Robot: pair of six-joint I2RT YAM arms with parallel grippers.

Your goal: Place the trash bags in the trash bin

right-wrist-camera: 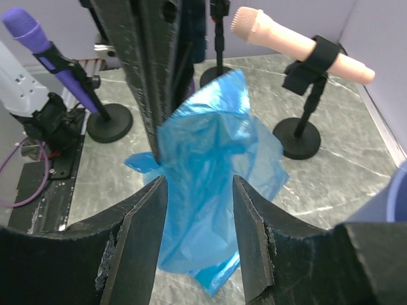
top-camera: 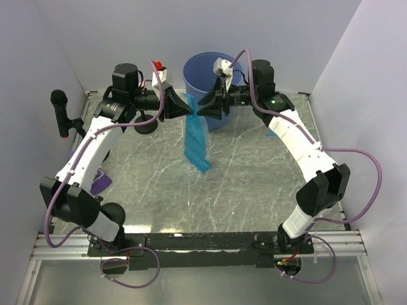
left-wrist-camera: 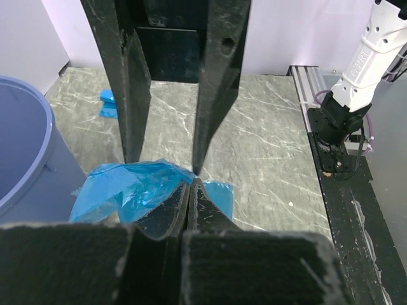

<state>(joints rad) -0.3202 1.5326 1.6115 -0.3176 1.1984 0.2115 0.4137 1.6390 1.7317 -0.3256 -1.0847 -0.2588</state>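
Note:
A long translucent blue trash bag [top-camera: 196, 141] hangs from my left gripper [top-camera: 188, 107], which is shut on its top edge, and its lower end hangs free above the table. In the left wrist view the shut jaws [left-wrist-camera: 193, 183] meet at the crumpled film [left-wrist-camera: 127, 187]. My right gripper [top-camera: 205, 109] faces the left one, open. Its fingers [right-wrist-camera: 143, 235] stand on either side of the hanging bag [right-wrist-camera: 216, 146] without pinching it. The round blue trash bin [top-camera: 210, 70] stands just behind both grippers. A small blue packet [left-wrist-camera: 107, 105] lies on the table near the right arm [top-camera: 275, 135].
A purple microphone [right-wrist-camera: 28, 32] and a beige one [right-wrist-camera: 286, 38] stand on black round-based stands [right-wrist-camera: 299, 136] at the table's left side. A black microphone [top-camera: 59, 101] pokes out at the far left edge. A purple object [top-camera: 100, 183] lies beside the left arm.

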